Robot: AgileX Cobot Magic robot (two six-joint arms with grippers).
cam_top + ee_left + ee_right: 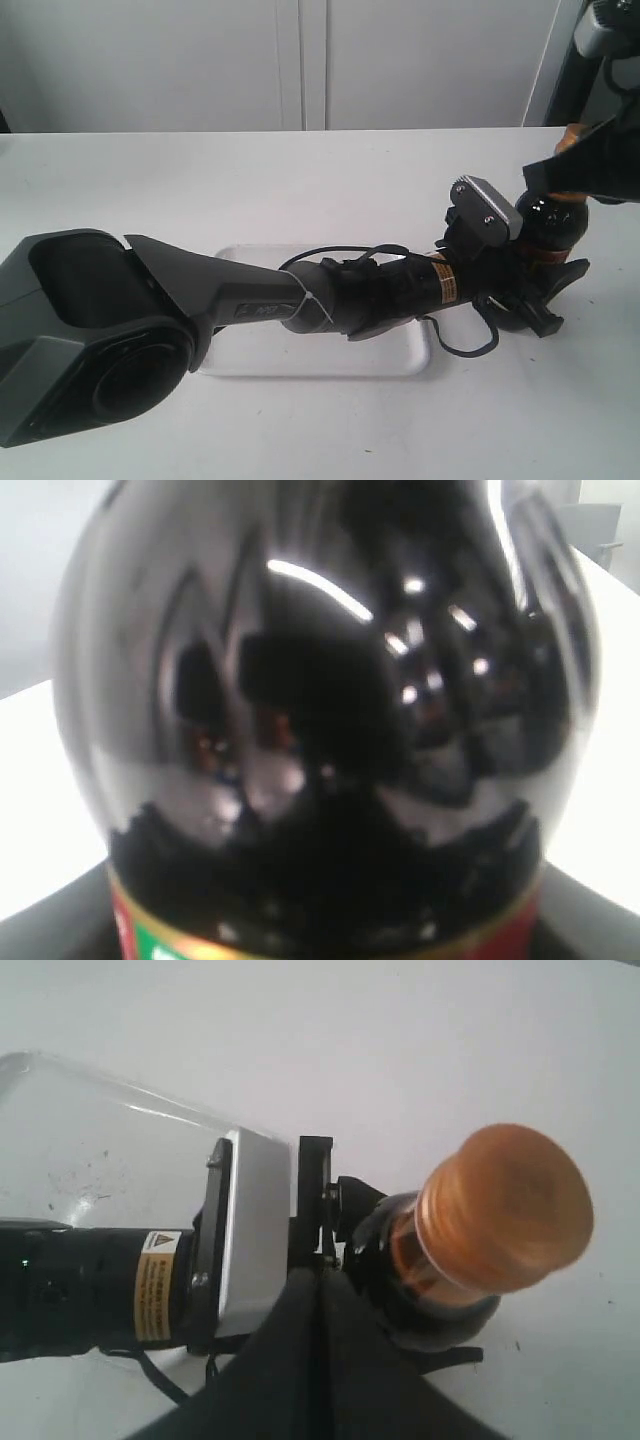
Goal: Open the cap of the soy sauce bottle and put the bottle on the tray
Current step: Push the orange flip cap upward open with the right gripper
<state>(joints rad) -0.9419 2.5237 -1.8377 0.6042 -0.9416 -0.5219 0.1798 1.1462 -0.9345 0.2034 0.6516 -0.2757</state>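
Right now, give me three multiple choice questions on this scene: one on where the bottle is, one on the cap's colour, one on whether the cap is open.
1. Where is the soy sauce bottle?
A. On the tray's middle
B. Off the tray, past its right end in the exterior view
C. Lying flat on the tray

2. What colour is the cap?
A. White
B. Green
C. Golden-orange

3. What state is the cap in?
A. Closed on the bottle
B. Flipped open
C. Lying loose on the table

Answers: 1 B, the bottle stands clear of the tray's rim. 2 C, the right wrist view shows it orange. 3 A, it sits flush over the neck.
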